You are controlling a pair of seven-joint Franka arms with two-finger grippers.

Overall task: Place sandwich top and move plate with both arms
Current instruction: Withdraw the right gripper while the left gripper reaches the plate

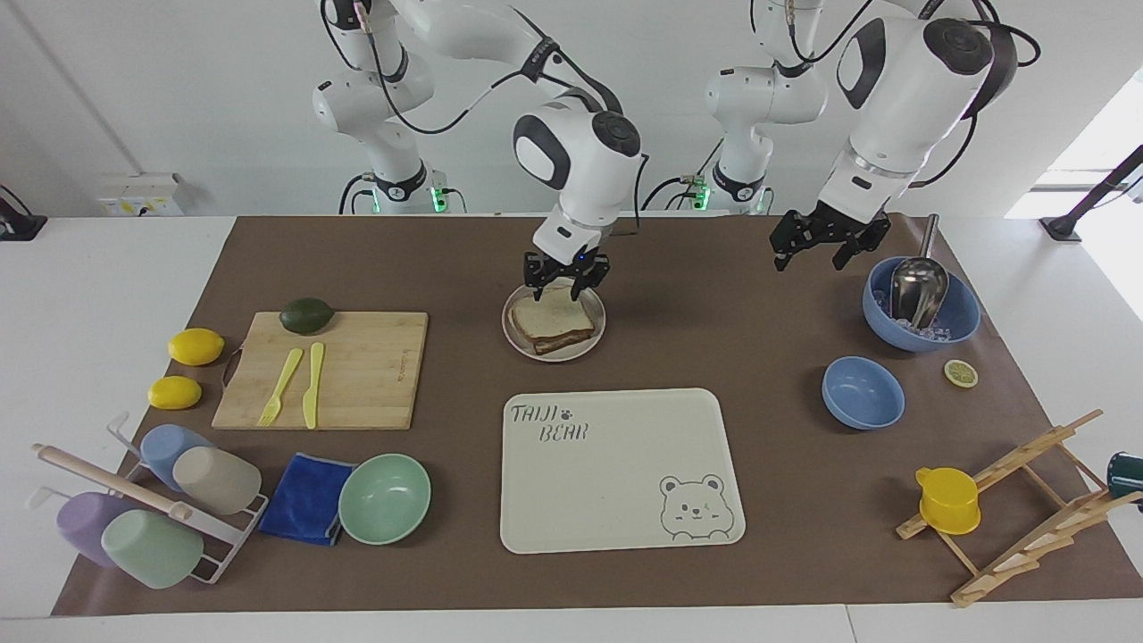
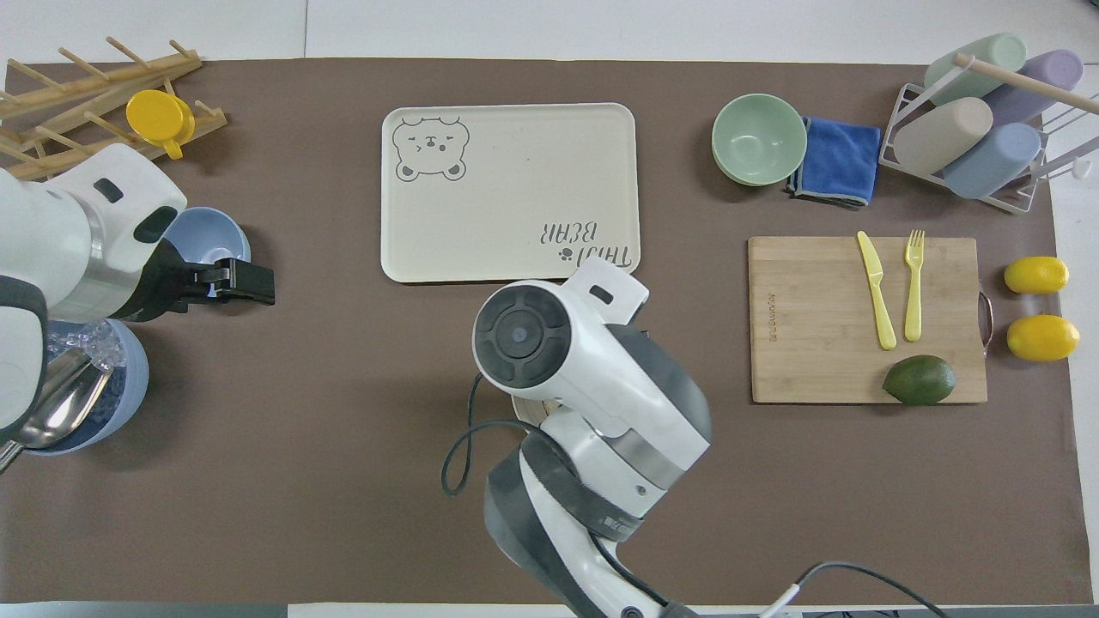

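Note:
The sandwich top (image 1: 554, 317) lies flat on a lower slice on the small round beige plate (image 1: 596, 335), between the bear tray and the robots. My right gripper (image 1: 564, 284) is open and empty, above the plate's side nearest the bear tray. In the overhead view the right arm hides the bread, and only a sliver of the plate (image 2: 525, 410) shows. My left gripper (image 1: 811, 257) is open and empty in the air, over the bare mat between the plate and the big blue bowl. It also shows in the overhead view (image 2: 258, 285).
The cream bear tray (image 1: 616, 469) lies farther from the robots than the plate. A cutting board (image 1: 357, 371) with avocado, knife and fork lies toward the right arm's end. A big blue bowl (image 1: 960, 326) with ice and scoop and a small blue bowl (image 1: 862, 391) lie toward the left arm's end.

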